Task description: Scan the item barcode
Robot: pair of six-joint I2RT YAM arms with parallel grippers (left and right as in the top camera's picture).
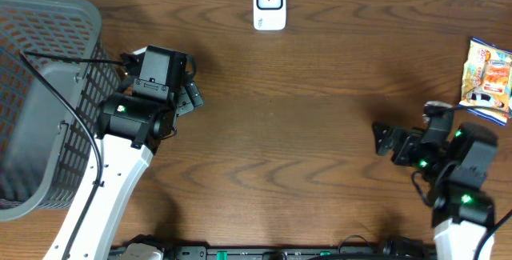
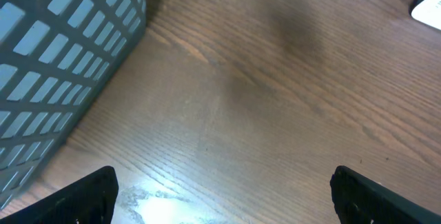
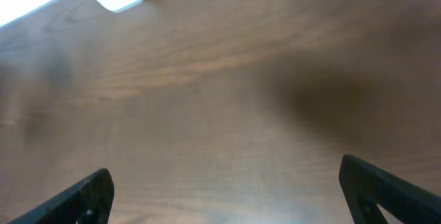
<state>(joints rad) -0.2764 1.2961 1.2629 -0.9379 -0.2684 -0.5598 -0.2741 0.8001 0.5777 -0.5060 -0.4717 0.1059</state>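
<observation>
Fully splayed left gripper (image 1: 194,82) beside grey basket (image 1: 80,20), right gripper (image 1: 379,141) likewise near snack packet (image 1: 488,80), both holding nothing

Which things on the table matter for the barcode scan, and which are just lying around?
For the job:
- snack packet, right edge of the table: the item to scan
- white scanner, far edge, centre
- left gripper and right gripper, both open and holding nothing

Just lying about:
- grey mesh basket, at the left beside the left arm

Basket (image 1: 84,28) and snack packet (image 1: 488,72) partly off-frame
</observation>
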